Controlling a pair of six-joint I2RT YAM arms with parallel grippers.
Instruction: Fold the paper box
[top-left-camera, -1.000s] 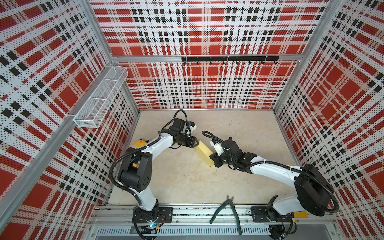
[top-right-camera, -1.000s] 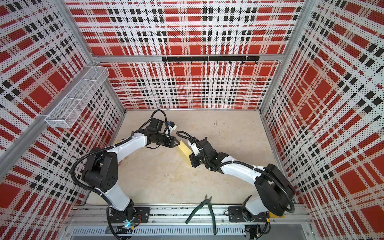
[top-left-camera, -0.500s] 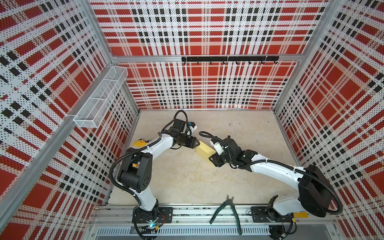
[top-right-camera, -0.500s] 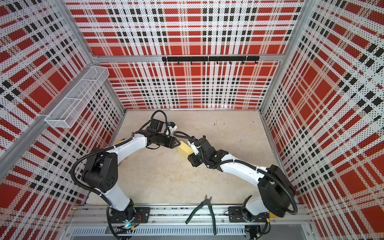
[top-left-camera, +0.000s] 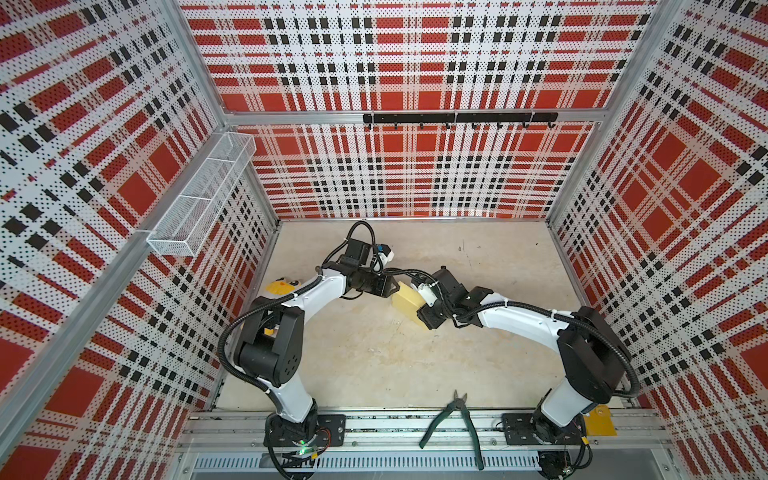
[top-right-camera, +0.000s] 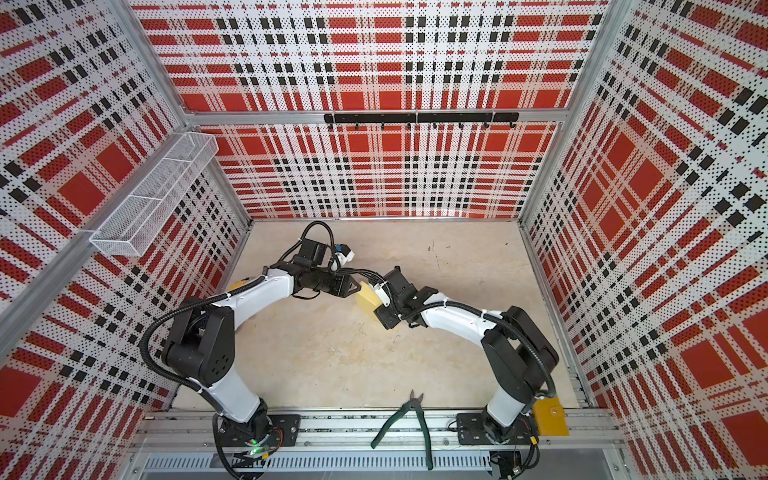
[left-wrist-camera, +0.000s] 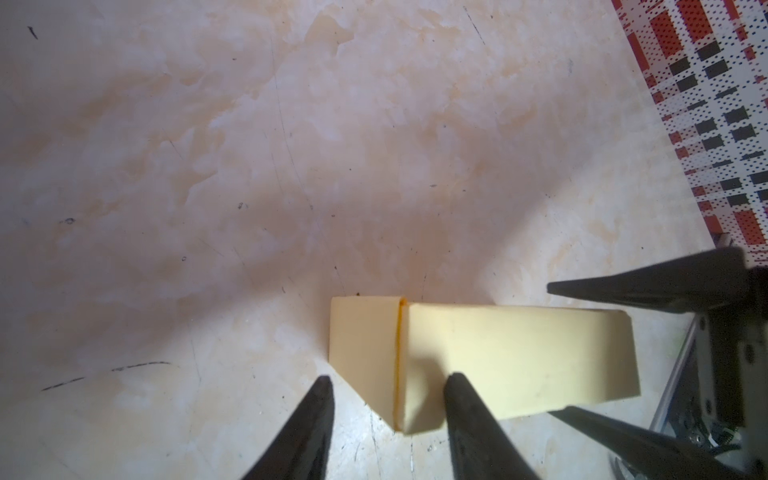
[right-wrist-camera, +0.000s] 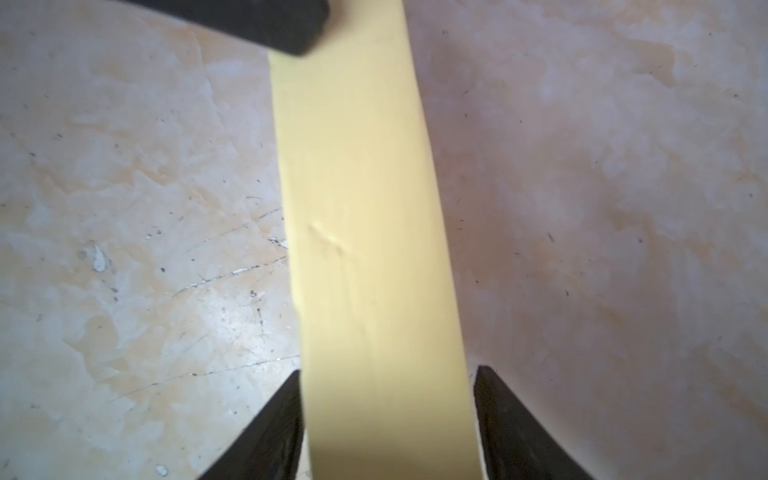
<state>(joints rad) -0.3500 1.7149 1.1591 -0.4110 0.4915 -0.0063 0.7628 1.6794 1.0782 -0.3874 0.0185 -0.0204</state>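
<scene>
Around the paper box (top-left-camera: 409, 305), the right gripper (right-wrist-camera: 386, 370) had gone from closed a second earlier to wide, and its arm had leaned further toward mid-frame. The box lay as a slim, closed block on the table (top-left-camera: 374, 357), at the centre of both top views. Those wide jaws straddled one narrow end. The left gripper (left-wrist-camera: 388, 378) stood half-spread about the opposite corner; whether it pinched I could not tell. Folding looked nearly finished, with an end flap's seam showing ajar. Seating it probably called for a light squeeze while the other arm braced.
</scene>
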